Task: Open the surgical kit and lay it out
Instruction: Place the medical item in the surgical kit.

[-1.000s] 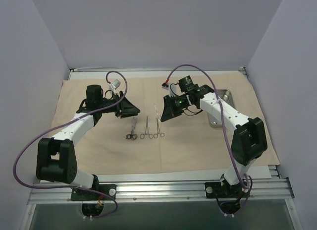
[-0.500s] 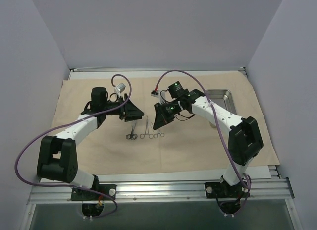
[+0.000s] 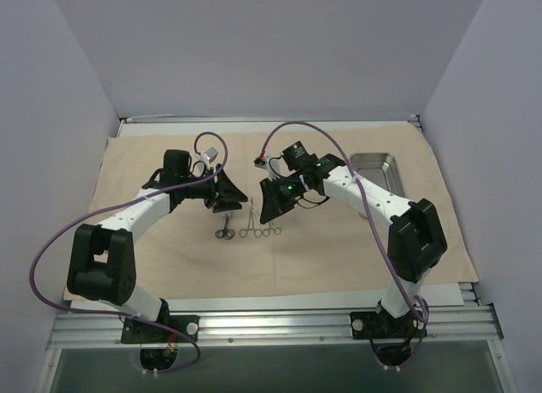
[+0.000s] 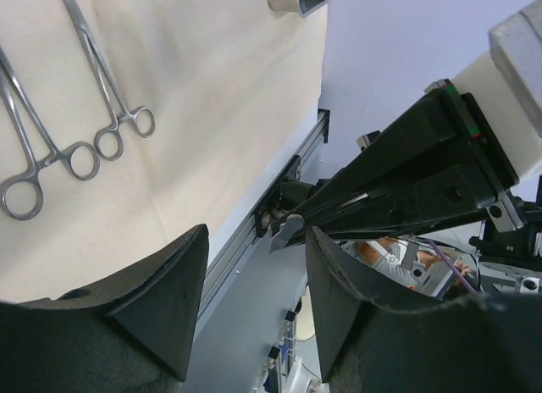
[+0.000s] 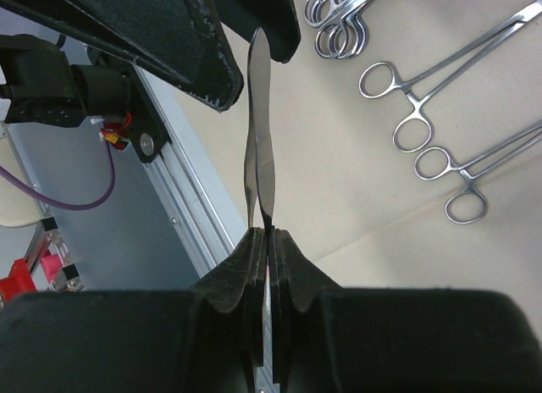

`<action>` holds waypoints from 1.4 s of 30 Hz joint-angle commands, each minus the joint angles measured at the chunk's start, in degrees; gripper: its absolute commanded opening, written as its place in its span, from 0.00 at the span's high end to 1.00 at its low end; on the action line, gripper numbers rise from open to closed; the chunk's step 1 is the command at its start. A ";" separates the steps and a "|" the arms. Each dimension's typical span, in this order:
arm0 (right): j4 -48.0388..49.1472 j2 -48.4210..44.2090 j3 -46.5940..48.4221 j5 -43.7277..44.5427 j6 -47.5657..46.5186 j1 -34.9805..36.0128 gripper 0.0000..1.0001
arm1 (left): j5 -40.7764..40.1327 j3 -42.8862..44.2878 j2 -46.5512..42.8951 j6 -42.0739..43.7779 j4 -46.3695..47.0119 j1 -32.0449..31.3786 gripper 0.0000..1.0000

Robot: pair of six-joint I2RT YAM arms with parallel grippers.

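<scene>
Plainly, any lettering on the steel instruments is too small to read. The right tool [image 5: 262,236] is clamped shut on the tweezers [image 5: 257,130], which stick straight out from its fingertips above the beige cloth wrap [image 3: 339,249] spread flat on the desk. The left tool [image 4: 256,236] faces it with its fingers parted and the tweezers' free end between them. In the right wrist view the tweezers' free end reaches the edge of a left finger, seemingly just short of touching. Just near of both tools lie the scissors [image 3: 225,230] and two ring-handled forceps [image 3: 249,224] [image 3: 271,225], side by side on the cloth with their rings towards the arm bases. The steel tray [image 3: 375,156] sits at the cloth's far right, well apart from them.
</scene>
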 commanded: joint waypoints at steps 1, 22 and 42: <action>-1.70 -0.32 2.96 1.90 -0.20 1.09 1.00 | -1.47 3.83 0.94 2.19 -5.10 -0.23 0.42; -7.59 4.60 11.57 9.98 -2.39 4.16 1.00 | -4.90 9.99 4.01 3.24 -14.25 -1.73 0.63; -10.23 3.11 17.19 19.23 13.05 0.48 0.21 | -6.74 11.93 3.93 1.48 -6.01 0.29 0.98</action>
